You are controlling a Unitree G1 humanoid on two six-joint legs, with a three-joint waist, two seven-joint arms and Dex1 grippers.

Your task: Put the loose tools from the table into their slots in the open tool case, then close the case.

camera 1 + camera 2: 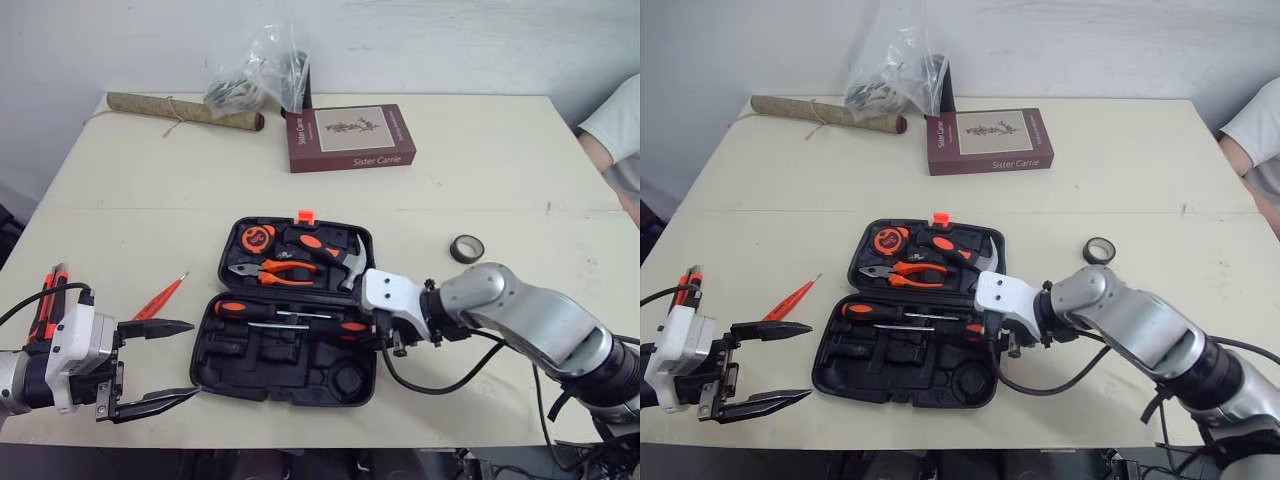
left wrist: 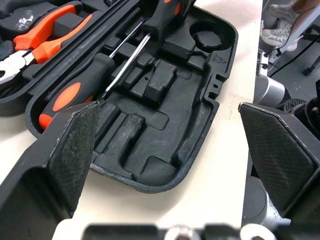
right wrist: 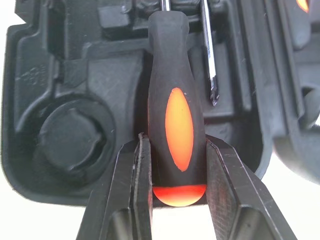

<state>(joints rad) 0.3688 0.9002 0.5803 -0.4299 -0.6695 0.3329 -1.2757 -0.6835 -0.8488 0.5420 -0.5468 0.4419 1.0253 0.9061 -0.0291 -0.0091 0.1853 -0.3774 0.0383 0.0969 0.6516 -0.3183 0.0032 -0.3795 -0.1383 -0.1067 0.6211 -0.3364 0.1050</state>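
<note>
The black tool case [image 1: 290,385] lies open at mid-table. Its far half holds a tape measure [image 1: 257,238], orange pliers [image 1: 275,270] and a hammer [image 1: 345,258]. In the near half a black-and-orange screwdriver [image 3: 178,90] lies in its slot, and my right gripper [image 1: 385,338] is shut on its handle at the case's right edge. A second screwdriver [image 1: 232,308] lies at the left of that half. A thin red tool [image 1: 160,297] lies loose on the table left of the case. Near it my left gripper [image 1: 190,360] stands open and holds nothing, just off the case's left front corner.
A black tape roll [image 1: 467,248] lies right of the case. At the back are a maroon book [image 1: 350,137], a rolled mat [image 1: 185,110] and a plastic bag [image 1: 255,75]. A person's white sleeve [image 1: 615,120] is at the far right edge.
</note>
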